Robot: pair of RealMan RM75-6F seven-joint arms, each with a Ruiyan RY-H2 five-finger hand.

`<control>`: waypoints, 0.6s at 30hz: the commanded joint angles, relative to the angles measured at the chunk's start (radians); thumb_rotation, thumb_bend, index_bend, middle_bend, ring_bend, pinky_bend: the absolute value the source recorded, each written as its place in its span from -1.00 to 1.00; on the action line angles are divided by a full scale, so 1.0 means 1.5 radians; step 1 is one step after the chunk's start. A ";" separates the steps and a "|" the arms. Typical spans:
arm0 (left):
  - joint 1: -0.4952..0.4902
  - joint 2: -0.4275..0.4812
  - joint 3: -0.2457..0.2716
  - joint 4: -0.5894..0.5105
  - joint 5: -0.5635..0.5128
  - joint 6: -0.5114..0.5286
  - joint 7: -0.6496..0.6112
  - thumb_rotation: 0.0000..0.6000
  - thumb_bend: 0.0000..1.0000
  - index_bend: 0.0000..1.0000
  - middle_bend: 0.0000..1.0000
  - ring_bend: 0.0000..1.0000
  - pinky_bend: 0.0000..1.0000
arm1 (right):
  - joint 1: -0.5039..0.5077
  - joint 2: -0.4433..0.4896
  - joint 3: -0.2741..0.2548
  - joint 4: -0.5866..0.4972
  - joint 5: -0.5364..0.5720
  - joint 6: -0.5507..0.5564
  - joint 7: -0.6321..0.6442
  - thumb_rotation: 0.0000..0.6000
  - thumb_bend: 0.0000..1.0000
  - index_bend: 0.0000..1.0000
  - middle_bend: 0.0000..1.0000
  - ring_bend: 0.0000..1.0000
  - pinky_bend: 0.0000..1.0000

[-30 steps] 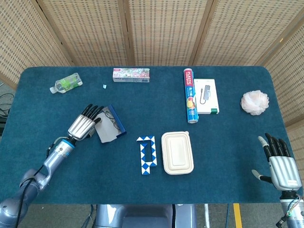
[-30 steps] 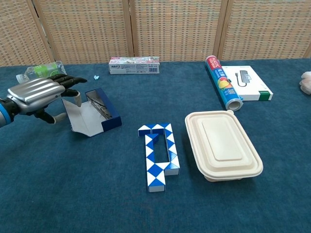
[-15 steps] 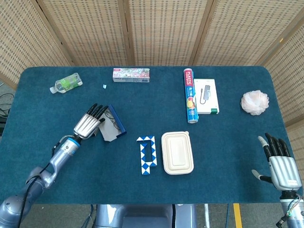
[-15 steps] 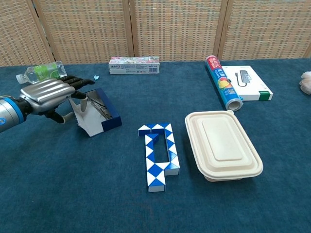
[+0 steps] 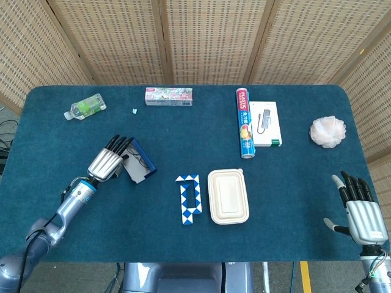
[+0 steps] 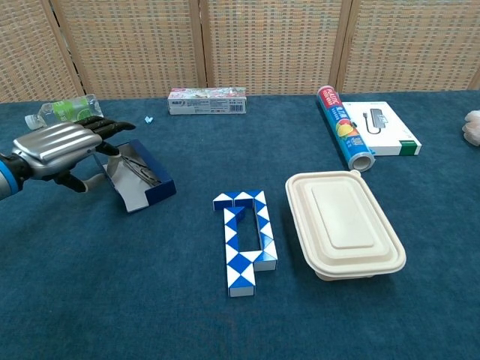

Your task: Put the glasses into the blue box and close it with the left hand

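Note:
The blue box lies on the left of the table with its grey-lined lid raised on the side facing my left hand. Thin-framed glasses lie inside it. My left hand is beside the lid, fingers stretched out over its upper edge and thumb low behind it, closing on the lid. My right hand hovers at the table's near right corner with its fingers spread and nothing in it; only the head view shows it.
A blue-and-white snake puzzle and a cream lidded food container lie mid-table. Along the far side are a water bottle, a toothpaste carton, a wrap roll, a white box and a pink puff.
The lid is still raised. My left hand pushed in toward it, then drew back left, and the box shifted slightly left. The right hand stayed still.

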 commanded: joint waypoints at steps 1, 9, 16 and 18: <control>0.016 0.022 0.011 -0.014 0.008 0.018 -0.001 1.00 0.00 0.60 -1.00 -1.00 -1.00 | 0.000 0.000 0.000 0.000 0.000 0.000 0.000 1.00 -0.89 -1.00 -1.00 -1.00 -1.00; 0.069 0.120 0.049 -0.104 0.030 0.061 0.030 1.00 0.01 0.60 -1.00 -1.00 -1.00 | 0.000 0.000 -0.001 0.000 -0.001 0.001 0.000 1.00 -0.89 -1.00 -1.00 -1.00 -1.00; 0.085 0.205 0.052 -0.240 0.025 0.057 0.121 1.00 0.02 0.60 -1.00 -1.00 -1.00 | 0.000 0.001 -0.001 -0.001 0.000 0.000 -0.002 1.00 -0.89 -1.00 -1.00 -1.00 -1.00; 0.080 0.213 0.045 -0.268 0.017 0.041 0.136 1.00 0.02 0.60 -1.00 -1.00 -1.00 | 0.000 0.001 -0.001 -0.001 0.000 -0.001 -0.002 1.00 -0.89 -1.00 -1.00 -1.00 -1.00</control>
